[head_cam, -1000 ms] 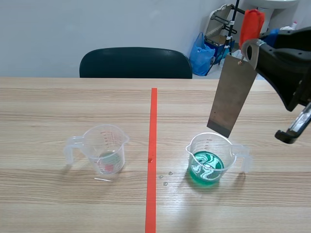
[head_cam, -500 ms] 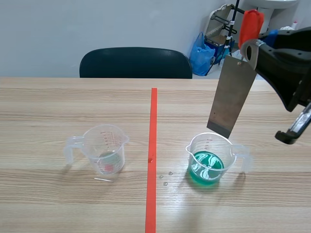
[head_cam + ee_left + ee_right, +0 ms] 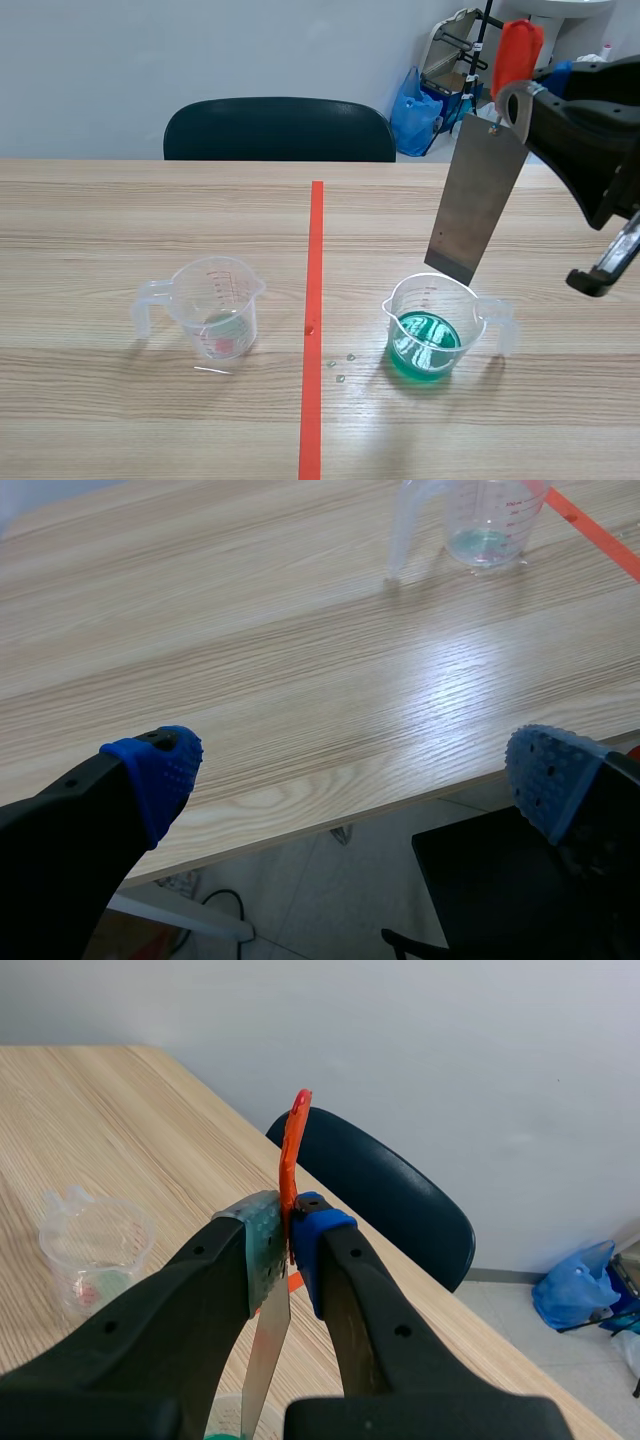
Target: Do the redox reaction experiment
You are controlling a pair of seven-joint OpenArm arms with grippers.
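Scene: central, facing far. Left wrist: low, past near-left table (image 3: 250, 660) edge. Right wrist: high, right. Shared: left beaker (image 3: 215, 305).

Soft, even light is falling from above, keeping the worktop (image 3: 150, 220) bright. The clear cup (image 3: 217, 305) and the cup of green liquid (image 3: 430, 325) are casting only faint, short shadows toward the robot. White reflections are curling on the green surface. Ahead of the left hand (image 3: 350, 775), a broad pale glare is spreading over the wood.
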